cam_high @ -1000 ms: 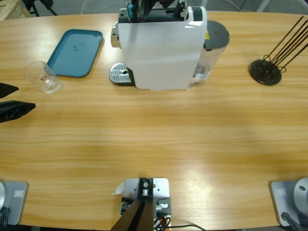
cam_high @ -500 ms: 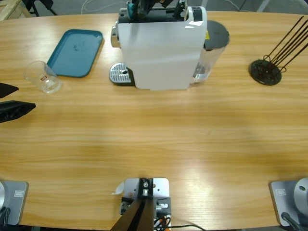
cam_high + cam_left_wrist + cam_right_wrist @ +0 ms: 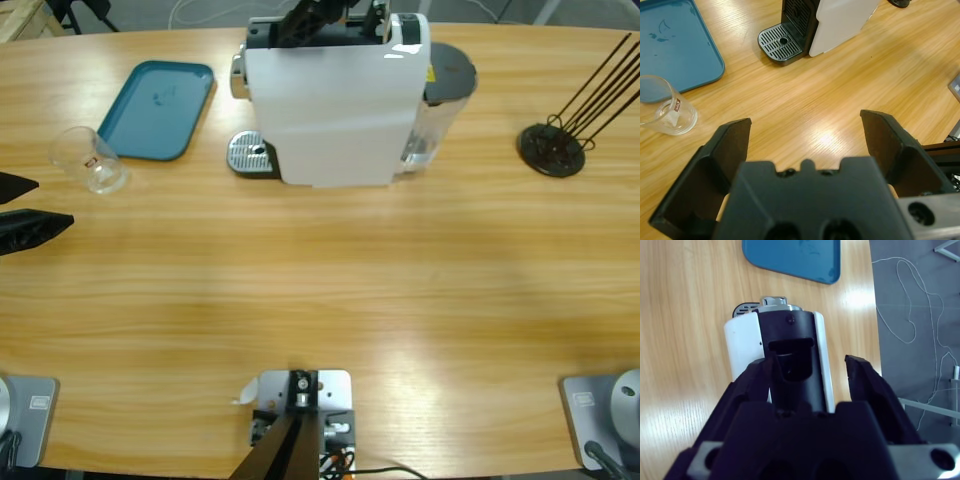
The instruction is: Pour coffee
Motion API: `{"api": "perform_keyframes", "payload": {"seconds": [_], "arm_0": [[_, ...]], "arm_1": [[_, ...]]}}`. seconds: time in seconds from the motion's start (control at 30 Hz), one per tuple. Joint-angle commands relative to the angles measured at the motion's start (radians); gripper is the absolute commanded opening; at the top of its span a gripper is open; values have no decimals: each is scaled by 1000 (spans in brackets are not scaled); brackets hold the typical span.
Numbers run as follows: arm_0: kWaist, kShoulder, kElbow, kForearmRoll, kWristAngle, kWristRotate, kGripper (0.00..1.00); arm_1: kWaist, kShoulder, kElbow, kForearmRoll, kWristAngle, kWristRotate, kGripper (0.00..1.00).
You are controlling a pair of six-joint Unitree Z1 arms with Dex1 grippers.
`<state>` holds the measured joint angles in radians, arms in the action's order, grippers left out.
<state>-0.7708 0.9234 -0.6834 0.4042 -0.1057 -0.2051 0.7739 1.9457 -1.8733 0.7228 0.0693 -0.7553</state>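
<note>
A clear glass tumbler (image 3: pixel 88 160) with a small red mark stands upright on the table left of the white coffee machine (image 3: pixel 335 110). No coffee shows in the tumbler or anywhere else. My left gripper (image 3: pixel 52 202) is at the table's left edge, open and empty. In the left wrist view the tumbler (image 3: pixel 662 107) is just beyond the left gripper (image 3: pixel 807 127), off to its left. My right gripper (image 3: pixel 318 16) hovers over the machine's top. In the right wrist view the right gripper (image 3: pixel 810 362) is open above the machine's black slotted lid (image 3: pixel 790 347).
A blue tray (image 3: pixel 160 108) lies behind the tumbler. The machine's metal drip grate (image 3: pixel 250 153) sticks out on its left side. A black wire stand (image 3: pixel 552 148) is at the far right. Bare wood fills the table's middle and front.
At the machine's top the black gripper has shifted, and the teal part seen there earlier no longer shows. The left gripper and the tumbler have not moved.
</note>
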Motion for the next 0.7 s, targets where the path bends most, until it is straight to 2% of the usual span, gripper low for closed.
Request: {"api": "perform_keyframes", "payload": {"seconds": [0.03,0.07,0.1,0.13,0.23,0.27,0.3,0.33,0.4,0.53,0.63,0.7], "arm_0": [[11,23,31,-7,-21,6,954],[11,23,31,-7,-22,6,954],[11,23,31,-7,-22,6,954],[11,23,31,-8,-22,6,954],[11,28,33,-17,-20,3,954],[11,29,33,-23,-18,3,954],[11,29,35,-30,-17,3,954],[11,31,40,-44,-16,3,954],[11,39,69,-100,-16,4,947],[13,66,113,-224,-11,27,936],[13,72,122,-244,-11,107,936],[13,65,128,-250,-10,144,938]], "arm_1": [[126,-74,-68,94,-44,154,942],[134,-98,-72,105,-38,166,992],[139,-134,-72,118,-26,186,978],[143,-163,-72,130,-14,204,890],[148,-248,-79,214,12,243,440],[148,-278,-79,238,20,246,275],[148,-311,-74,258,23,254,68],[148,-344,-63,276,22,261,0],[142,-416,-2,291,-16,283,0],[111,-538,176,243,-148,462,0],[89,-636,405,10,-189,582,0],[89,-644,485,-78,-215,632,0]]}}
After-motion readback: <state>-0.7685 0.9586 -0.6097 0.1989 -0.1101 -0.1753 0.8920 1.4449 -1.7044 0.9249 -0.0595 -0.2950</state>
